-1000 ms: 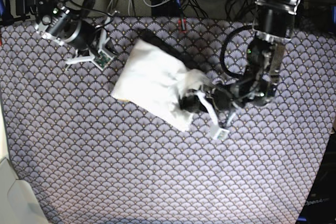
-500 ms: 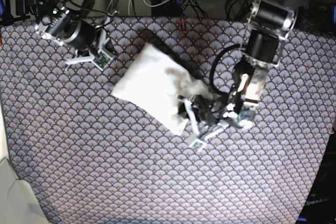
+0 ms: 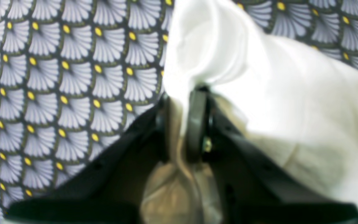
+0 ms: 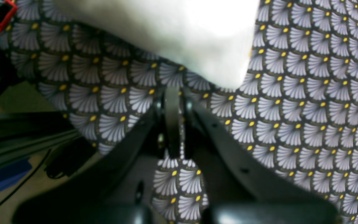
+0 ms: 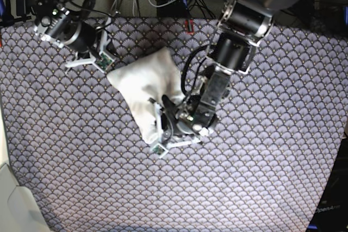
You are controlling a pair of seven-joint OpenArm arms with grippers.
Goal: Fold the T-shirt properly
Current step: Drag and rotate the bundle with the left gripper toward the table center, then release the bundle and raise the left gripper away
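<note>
Presently catalogued: one T-shirt [image 5: 144,88], white, plain side up, bunched into a rough wedge on the counter [image 5: 261,177], which is covered in a grey fan-pattern cloth with yellow dots. The shirt's long axis runs diagonally in the base view, from its upper end near the right gripper [image 5: 103,57] down to its lower corner at the left gripper [image 5: 163,137]. Left gripper: jaws drawn narrow and pinching a fold of the shirt's lower corner; the left wrist view shows white cloth [image 3: 259,77] passing between the two fingers [image 3: 196,121] and billowing away above and to the right of them. Right gripper: jaws fully together, holding nothing; the right wrist view shows the closed fingers [image 4: 172,118] over bare patterned cloth, with the shirt's edge [image 4: 197,37] lying just ahead of them, near but apart. Relation governing the next move: the shirt extends from the left arm's jaws up toward the right arm, so the left arm has the cloth in hand while the right arm is the nearer one to the free upper end. Judgement: the fold is far from finished, as the shirt is crumpled, not flat.
</note>
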